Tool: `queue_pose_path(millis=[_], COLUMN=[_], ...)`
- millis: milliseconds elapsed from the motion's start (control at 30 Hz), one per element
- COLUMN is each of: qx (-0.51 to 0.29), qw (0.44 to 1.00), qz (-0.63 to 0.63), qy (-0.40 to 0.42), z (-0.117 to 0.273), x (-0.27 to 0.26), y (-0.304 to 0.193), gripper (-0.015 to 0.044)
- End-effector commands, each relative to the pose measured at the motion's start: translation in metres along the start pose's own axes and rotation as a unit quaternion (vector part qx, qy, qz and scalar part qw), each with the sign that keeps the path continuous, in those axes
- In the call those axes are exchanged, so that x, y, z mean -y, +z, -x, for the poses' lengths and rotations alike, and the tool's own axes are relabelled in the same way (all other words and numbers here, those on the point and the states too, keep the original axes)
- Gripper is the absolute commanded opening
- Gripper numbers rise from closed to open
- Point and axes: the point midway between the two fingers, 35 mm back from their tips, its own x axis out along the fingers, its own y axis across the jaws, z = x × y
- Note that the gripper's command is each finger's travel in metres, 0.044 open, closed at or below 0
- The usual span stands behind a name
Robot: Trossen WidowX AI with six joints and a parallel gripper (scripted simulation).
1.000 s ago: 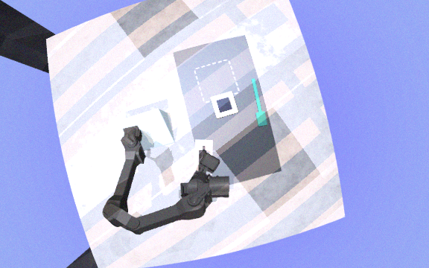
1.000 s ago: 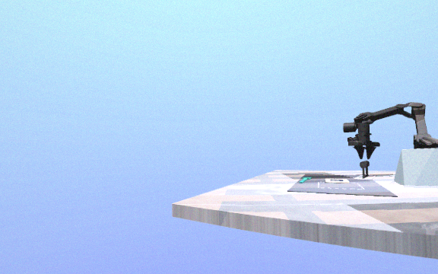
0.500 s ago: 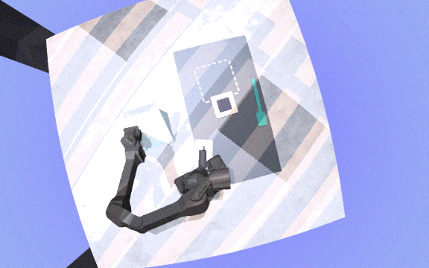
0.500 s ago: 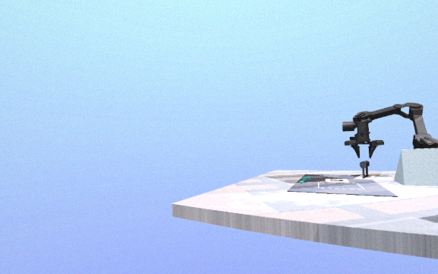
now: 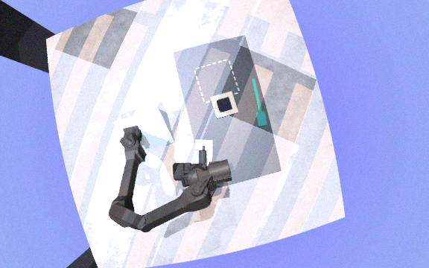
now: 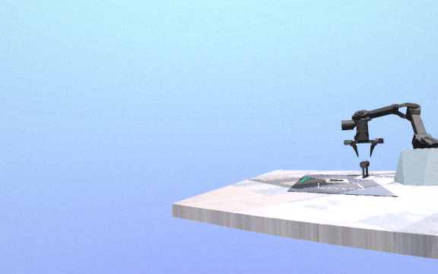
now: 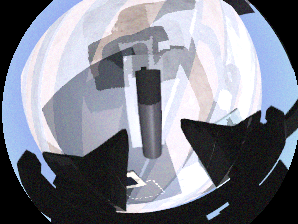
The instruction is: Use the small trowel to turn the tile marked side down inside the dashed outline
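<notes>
The teal trowel [image 5: 258,104] lies flat on the grey mat [image 5: 234,114], to the right of the tile; it also shows in the side view [image 6: 306,179]. The white tile [image 5: 225,104] shows its dark square mark facing up and sits at the near right corner of the dashed outline [image 5: 217,80], mostly outside it. My gripper [image 6: 363,153] is open and empty. It hangs above a grey upright peg [image 6: 364,168] that stands on a white pad [image 5: 203,147] at the mat's left edge. In the wrist view the peg [image 7: 149,112] stands below and between my fingers, apart from them.
The arm's base sits on a pale block [image 6: 428,167] to the left of the mat [image 5: 155,130]. The table edge [image 6: 280,224] drops off in front in the side view.
</notes>
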Motion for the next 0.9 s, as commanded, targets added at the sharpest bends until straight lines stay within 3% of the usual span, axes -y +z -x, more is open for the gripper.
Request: queue_pose_path(millis=[0,867], qx=[0.004,0.004], qw=[0.999,0.999], qz=[-0.038,-0.038], qy=[-0.003,-0.003], z=[0.0,-0.033], x=[0.0,-0.001], y=[-0.003,-0.003], gripper=[0.027,0.027])
